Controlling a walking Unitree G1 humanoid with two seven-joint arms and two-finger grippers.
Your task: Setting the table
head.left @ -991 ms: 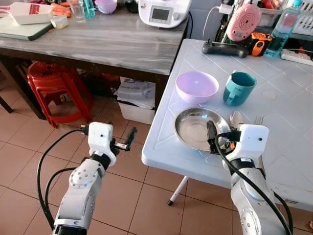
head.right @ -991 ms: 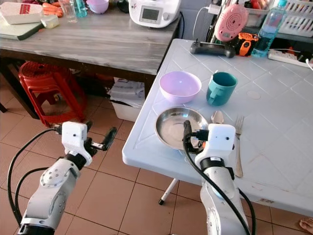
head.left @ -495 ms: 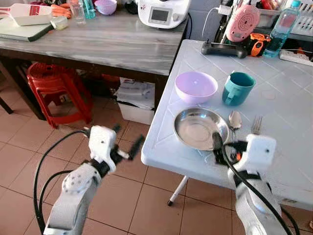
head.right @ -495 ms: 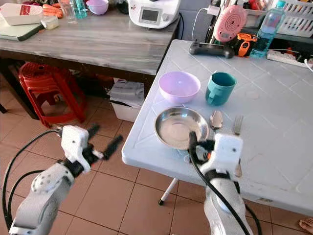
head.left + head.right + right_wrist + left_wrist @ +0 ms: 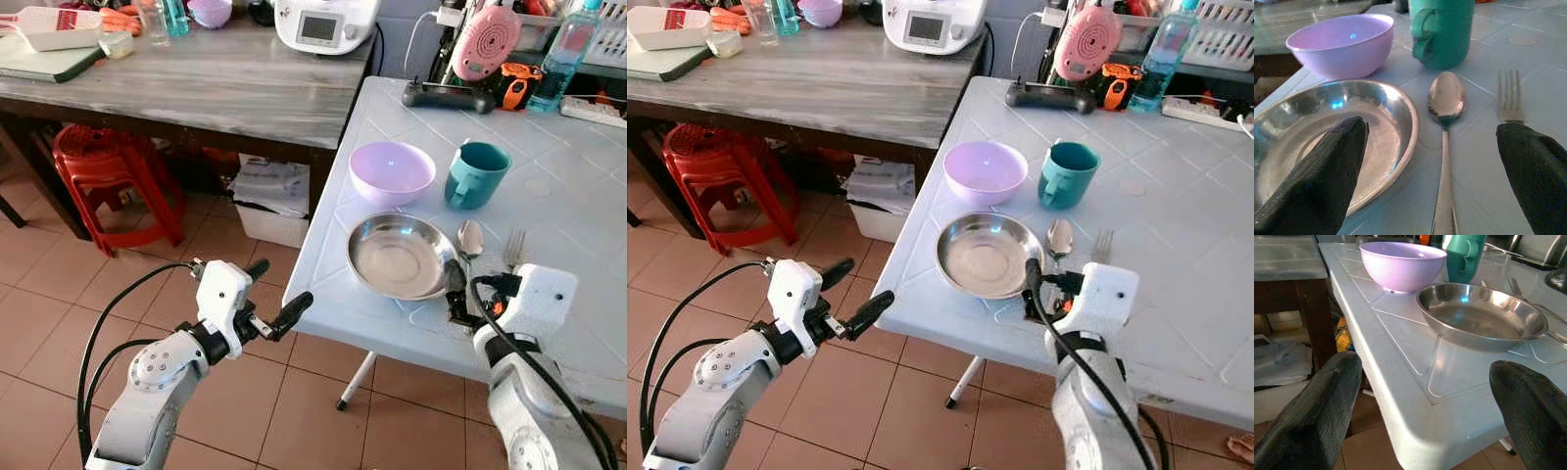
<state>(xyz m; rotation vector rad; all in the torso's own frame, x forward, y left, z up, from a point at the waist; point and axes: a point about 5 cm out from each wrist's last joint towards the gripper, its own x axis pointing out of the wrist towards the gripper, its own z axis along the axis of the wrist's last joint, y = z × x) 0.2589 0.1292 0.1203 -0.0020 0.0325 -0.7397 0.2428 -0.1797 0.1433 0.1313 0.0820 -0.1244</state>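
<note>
On the white table lie a steel plate, a spoon and a fork side by side. Behind them stand a purple bowl and a teal mug. My right gripper is open and low over the table's near edge, just in front of the plate's right rim and the spoon handle; its wrist view looks at the spoon between the fingers. My left gripper hangs open over the floor, left of the table's edge, facing the plate.
A grey wooden counter with a white appliance runs along the left. Under it are a red stool and a box of papers. A black device, a pink gadget and a bottle crowd the table's back.
My right gripper has drawn back off the plate toward the table's near edge. My left gripper has swung right, closer to the table's edge, with its fingers spread wider.
</note>
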